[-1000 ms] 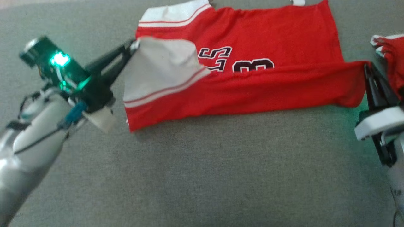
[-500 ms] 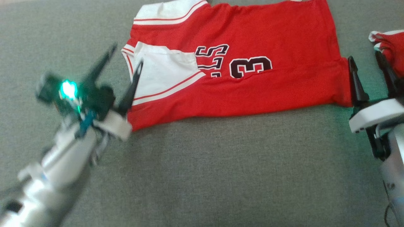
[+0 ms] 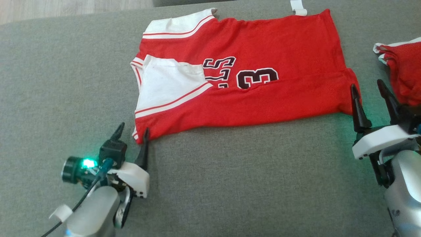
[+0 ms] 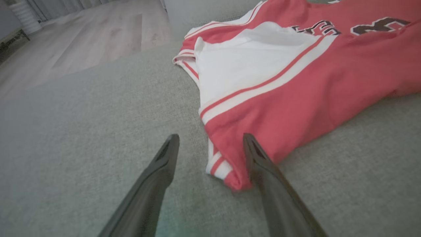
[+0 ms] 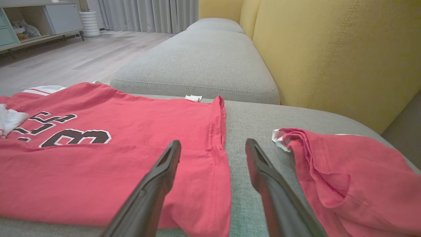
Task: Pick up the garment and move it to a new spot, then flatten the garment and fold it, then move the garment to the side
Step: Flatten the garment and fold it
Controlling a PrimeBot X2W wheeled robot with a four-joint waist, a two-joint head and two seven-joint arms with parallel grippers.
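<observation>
We see the red jersey (image 3: 263,98) folded, upper centre, on the sofa (image 3: 230,184). Left claw (image 3: 134,127) and right claw (image 3: 366,84) flank it, both spread wide, empty.

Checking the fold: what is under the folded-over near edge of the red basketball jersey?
Beneath lies the red-and-white fabric jersey itself; its black number and black letters show above the fold, their lower parts covered.

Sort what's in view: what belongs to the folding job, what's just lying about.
Job: red jersey, partly folded; left gripper, right gripper, both open; grey cushion beneath.
Lying about: second red garment, crumpled; yellow backrest; shelf unit.
</observation>
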